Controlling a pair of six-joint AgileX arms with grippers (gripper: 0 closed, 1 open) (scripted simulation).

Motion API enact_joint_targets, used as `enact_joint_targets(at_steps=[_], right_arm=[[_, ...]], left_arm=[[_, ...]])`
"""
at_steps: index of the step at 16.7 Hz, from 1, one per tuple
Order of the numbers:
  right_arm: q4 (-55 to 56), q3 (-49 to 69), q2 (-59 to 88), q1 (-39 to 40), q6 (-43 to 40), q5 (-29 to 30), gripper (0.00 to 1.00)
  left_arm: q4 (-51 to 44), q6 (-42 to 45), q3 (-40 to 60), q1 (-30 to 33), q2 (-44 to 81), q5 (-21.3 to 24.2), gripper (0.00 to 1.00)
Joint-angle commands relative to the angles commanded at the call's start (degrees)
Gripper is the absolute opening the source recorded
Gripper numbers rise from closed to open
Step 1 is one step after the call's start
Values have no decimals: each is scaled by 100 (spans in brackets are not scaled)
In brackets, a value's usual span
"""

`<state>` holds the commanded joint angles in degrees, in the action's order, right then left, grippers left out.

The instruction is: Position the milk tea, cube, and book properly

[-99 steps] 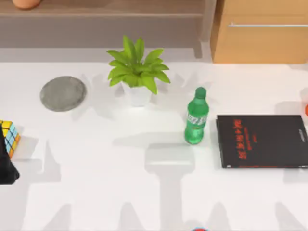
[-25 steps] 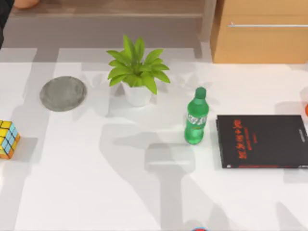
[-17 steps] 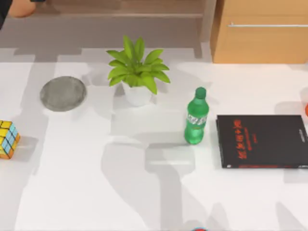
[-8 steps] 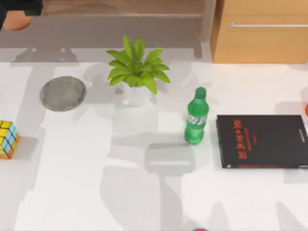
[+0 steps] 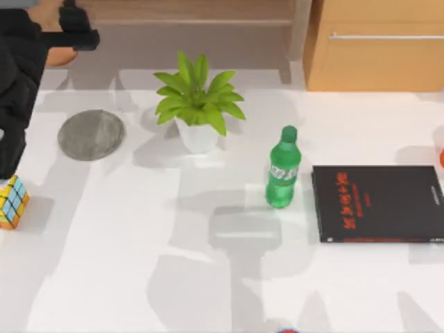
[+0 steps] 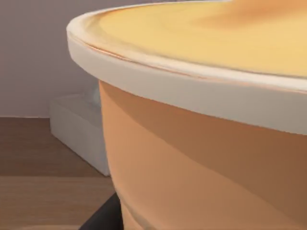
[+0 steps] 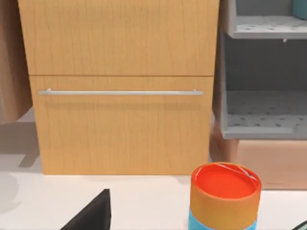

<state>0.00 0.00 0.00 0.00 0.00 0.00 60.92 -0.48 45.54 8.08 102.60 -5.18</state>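
Milk tea, top view: orange cup (image 5: 59,50) at the far left, held in the air by the left pincer, partly hidden by the black left arm
Left pincer, top view: (image 5: 73,31) closed on the cup
Cube: (image 5: 12,201) on the bench (image 5: 208,277) at its left edge
Others: grey coaster (image 5: 91,134), potted plant (image 5: 198,104), green bottle (image 5: 283,168), black book (image 5: 378,203) at right
Left wrist view: milk tea (image 6: 206,143) very close, cream rim above orange-brown wall
Right wrist view: wooden drawer cabinet (image 7: 120,86), orange-lidded can (image 7: 224,196); right pincer's state cannot be told
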Motion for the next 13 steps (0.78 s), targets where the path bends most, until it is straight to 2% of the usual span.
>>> enact_joint_targets(at_steps=[6,13], right_arm=[[0,0,0,0,0,0,100],[0,0,0,0,0,0,100]], left_arm=[[1357,63,-527,255,1043,-312,0],[1601,86,-653,322,1338,-389,0]])
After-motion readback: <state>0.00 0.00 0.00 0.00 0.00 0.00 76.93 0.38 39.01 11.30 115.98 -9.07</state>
